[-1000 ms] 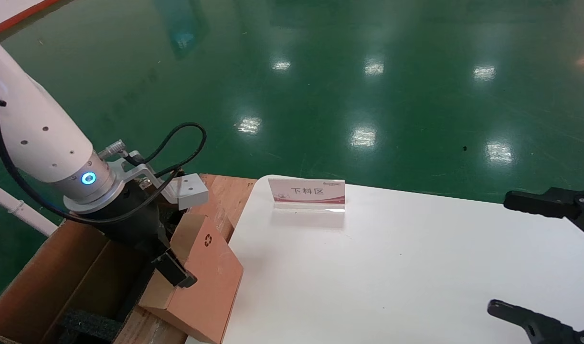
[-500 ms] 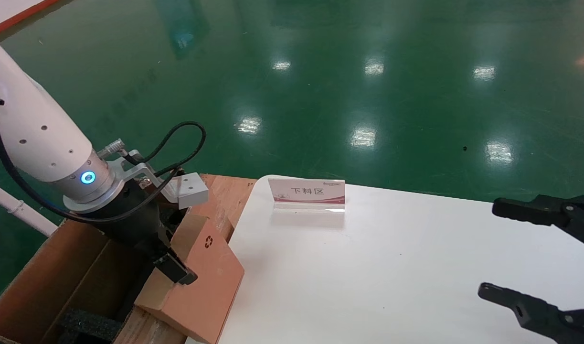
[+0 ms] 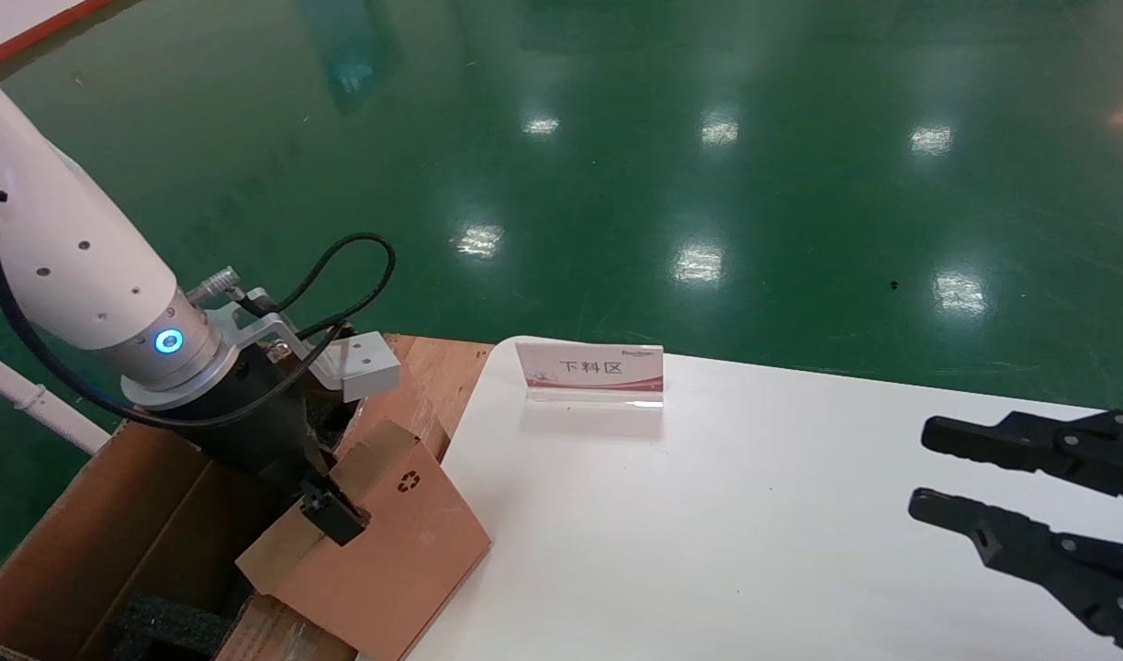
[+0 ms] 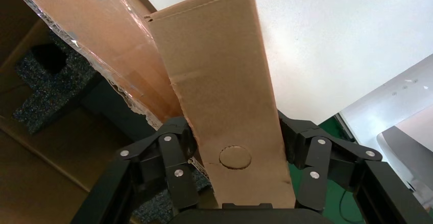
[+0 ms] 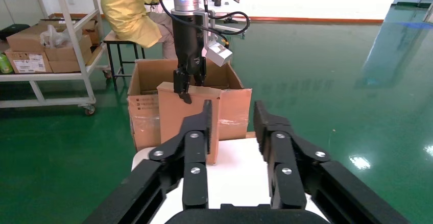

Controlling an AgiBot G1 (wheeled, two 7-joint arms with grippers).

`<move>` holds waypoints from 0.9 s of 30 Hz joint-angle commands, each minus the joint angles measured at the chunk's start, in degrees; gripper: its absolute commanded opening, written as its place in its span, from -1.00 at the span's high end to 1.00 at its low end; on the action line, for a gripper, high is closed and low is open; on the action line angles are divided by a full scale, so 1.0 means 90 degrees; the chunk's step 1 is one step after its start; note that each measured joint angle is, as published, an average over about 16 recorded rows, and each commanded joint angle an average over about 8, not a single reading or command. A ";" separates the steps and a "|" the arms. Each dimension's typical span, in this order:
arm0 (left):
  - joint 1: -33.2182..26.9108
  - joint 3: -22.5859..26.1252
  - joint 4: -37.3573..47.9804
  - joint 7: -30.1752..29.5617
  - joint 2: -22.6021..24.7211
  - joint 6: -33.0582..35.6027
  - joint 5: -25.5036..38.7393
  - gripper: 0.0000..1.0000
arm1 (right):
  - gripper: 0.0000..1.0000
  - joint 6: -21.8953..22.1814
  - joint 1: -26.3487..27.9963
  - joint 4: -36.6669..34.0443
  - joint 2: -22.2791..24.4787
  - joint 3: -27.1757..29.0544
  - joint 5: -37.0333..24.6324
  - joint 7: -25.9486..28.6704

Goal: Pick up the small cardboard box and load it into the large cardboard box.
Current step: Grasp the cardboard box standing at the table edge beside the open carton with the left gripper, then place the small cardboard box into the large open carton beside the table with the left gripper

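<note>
Left claw (image 3: 333, 514) is clamped on the top edge of the small box (image 3: 377, 542), one finger each side. The box stands below the claw, its lower part still over the big carton's (image 3: 111, 542) near flap and the table (image 3: 708, 514) edge, i.e. not inside yet. The carton's opening, w/ black foam (image 4: 43, 89) in it, sits on the claw's far side from the table.

To do this well: keep the grip firm, lift enough for the bottom corner to clear the flap, carry over the opening, level it, lower, then let go.

Right claw (image 3: 919, 473) hovers over the table well apart, fingers at a narrow gap, holding nothing.
</note>
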 commanded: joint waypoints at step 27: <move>-0.2659 -0.0372 0.2033 0.1284 0.0201 0.0590 -0.0252 1.00 | 1.00 0.0001 0.0005 -0.0005 0.0003 -0.0011 0.0006 -0.0006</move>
